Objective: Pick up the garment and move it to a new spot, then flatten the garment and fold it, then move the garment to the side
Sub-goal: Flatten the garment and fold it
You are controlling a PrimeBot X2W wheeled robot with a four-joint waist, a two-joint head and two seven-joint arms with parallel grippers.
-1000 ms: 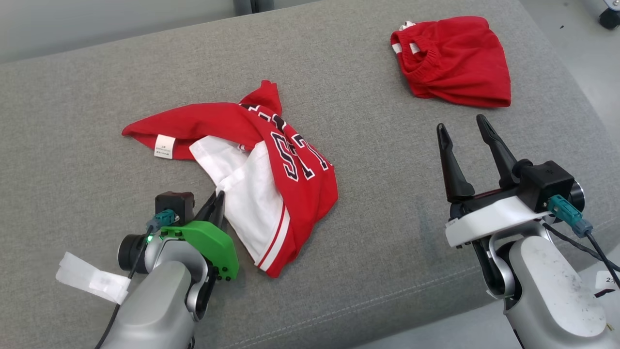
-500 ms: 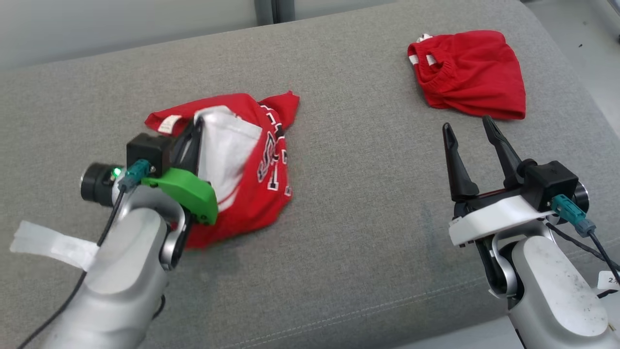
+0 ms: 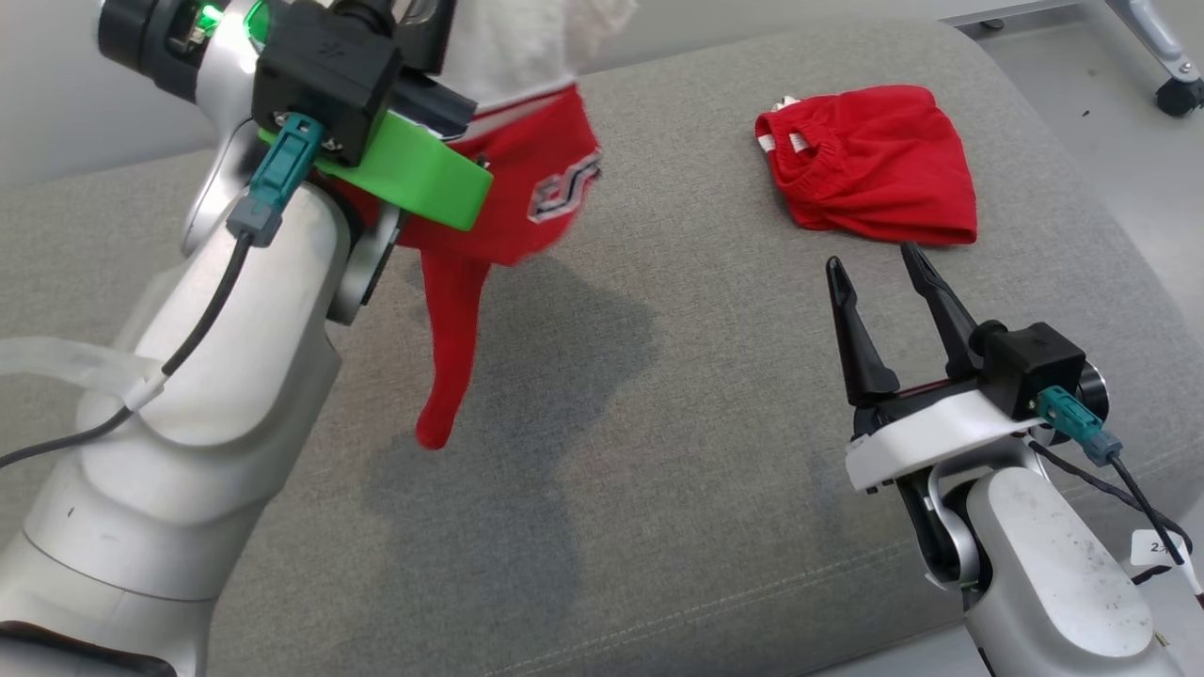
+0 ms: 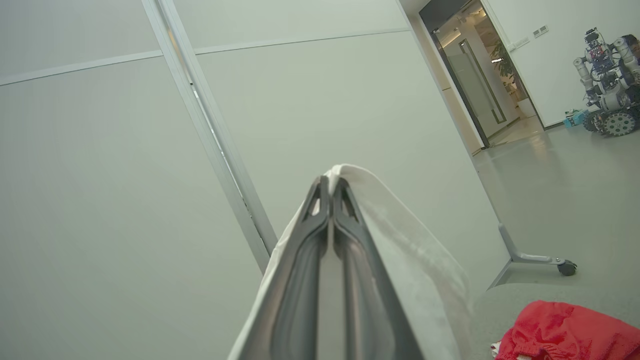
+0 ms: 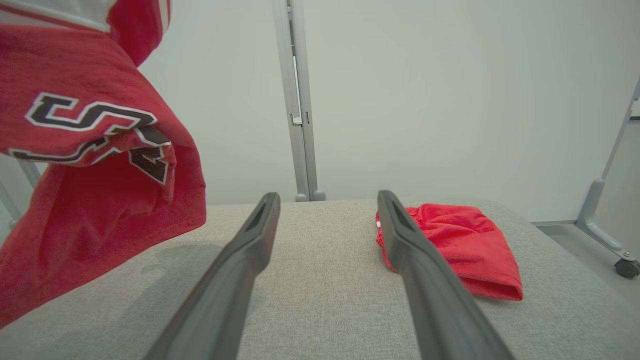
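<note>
1. Head view, against half a second ago: the garment (image 3: 527, 179) no longer lies bunched on the padded grey counter (image 3: 705, 423). It now hangs in the air at upper left, lifted clear by the left arm (image 3: 188, 423).
2. Left pincer (image 4: 330, 185): in the left wrist view the two fingers are pressed together on a fold of the garment's white cloth (image 4: 410, 260), which drapes down both sides of them.
3. A long red end (image 3: 451, 348) of the garment dangles below the rest. Cannot tell if its tip touches the counter. A dark shadow (image 3: 564, 329) lies on the counter beside it.
4. Right wrist view: the garment's red body with black-and-white lettering (image 5: 100, 125) hangs at upper left, above the counter.
5. Right pincer (image 3: 875, 263): unchanged, fingers spread wide, holding nothing, at lower right, tips pointing toward the red shorts (image 3: 875, 169).
6. The shorts sit in the same place on the counter, well apart from the garment. Their shift in the picture matches the camera's own move.
7. Obstruction: the green bracket (image 3: 414, 174) and the left wrist cover the garment's upper part in the head view, so the grip itself is hidden there.
8. Surroundings: pale wall panels with a grey post (image 5: 300, 100), a caster wheel (image 4: 566, 268) on the floor, and another wheeled robot (image 4: 605, 85) far off by a doorway.
</note>
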